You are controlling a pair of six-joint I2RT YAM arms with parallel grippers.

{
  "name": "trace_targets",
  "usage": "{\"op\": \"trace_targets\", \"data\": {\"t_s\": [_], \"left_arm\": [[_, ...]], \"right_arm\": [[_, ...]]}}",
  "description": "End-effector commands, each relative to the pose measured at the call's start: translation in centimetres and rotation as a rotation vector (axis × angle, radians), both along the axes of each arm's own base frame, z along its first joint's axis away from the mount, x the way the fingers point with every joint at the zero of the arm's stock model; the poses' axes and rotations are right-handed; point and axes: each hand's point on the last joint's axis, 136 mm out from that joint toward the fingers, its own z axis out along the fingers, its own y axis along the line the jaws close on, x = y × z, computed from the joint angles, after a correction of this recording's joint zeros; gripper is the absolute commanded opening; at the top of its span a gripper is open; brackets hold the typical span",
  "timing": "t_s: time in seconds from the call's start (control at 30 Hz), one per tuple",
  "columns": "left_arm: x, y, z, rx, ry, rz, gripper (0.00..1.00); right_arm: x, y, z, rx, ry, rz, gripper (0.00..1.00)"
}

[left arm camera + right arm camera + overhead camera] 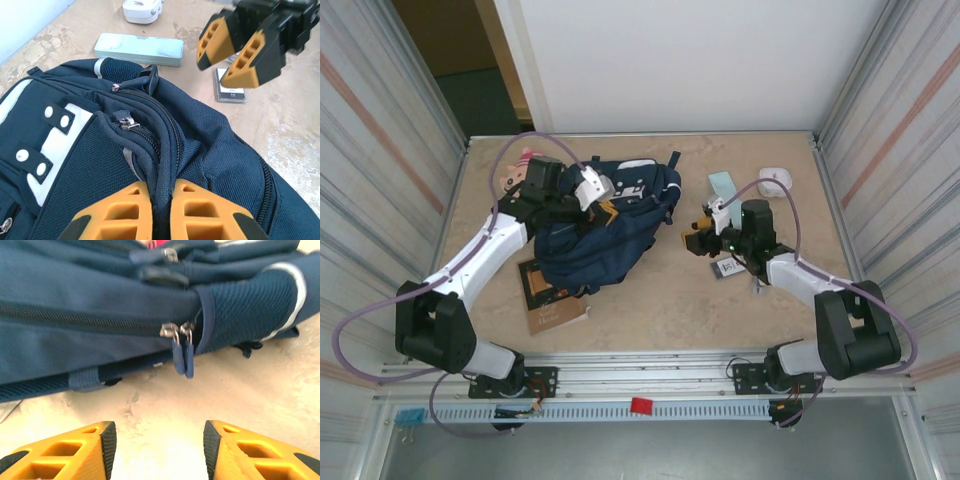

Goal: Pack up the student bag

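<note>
The navy student bag (610,235) lies on its side in the middle of the table, white patches facing the far side. My left gripper (605,207) is at its upper edge, shut on a ridge of the bag's blue fabric beside a zipper (161,165). My right gripper (693,238) stands open just right of the bag, well above the table, with nothing between its fingers. In the right wrist view two blue zipper pulls (182,354) hang together from the bag's closed side zipper (90,322), a short way ahead of the open gripper (160,445).
A brown notebook (552,298) lies partly under the bag's near edge. A pale green case (139,49) and a white device (142,9) sit far right of the bag. A small dark card-like item (728,268) lies under the right arm. Something pink (525,160) rests at far left.
</note>
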Motion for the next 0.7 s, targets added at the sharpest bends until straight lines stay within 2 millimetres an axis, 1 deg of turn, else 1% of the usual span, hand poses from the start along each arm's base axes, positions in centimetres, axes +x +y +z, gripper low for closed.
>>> {"op": "trace_targets", "data": {"t_s": [0.0, 0.27, 0.37, 0.47, 0.57, 0.67], "left_arm": [[-1.5, -0.9, 5.3, -0.133, -0.075, -0.083, 0.00], [-1.6, -1.0, 5.5, -0.143, -0.078, -0.086, 0.00], [-1.7, -1.0, 5.7, -0.147, -0.083, -0.090, 0.00], [-1.7, -1.0, 5.7, -0.149, -0.084, -0.092, 0.00], [-1.7, -1.1, 5.7, -0.153, -0.083, -0.099, 0.00], [-1.9, -1.2, 5.7, -0.163, -0.080, -0.107, 0.00]], "right_arm": [[0.5, 0.9, 0.0, 0.033, -0.009, 0.032, 0.50], [1.9, 4.5, -0.2, 0.019, -0.046, 0.115, 0.44], [2.7, 5.0, -0.3, 0.022, -0.057, 0.111, 0.43], [3.6, 5.0, -0.1, 0.019, -0.076, 0.094, 0.41], [4.2, 5.1, 0.0, 0.013, -0.087, 0.087, 0.38], [4.5, 5.1, 0.0, 0.010, -0.090, 0.084, 0.38]]}}
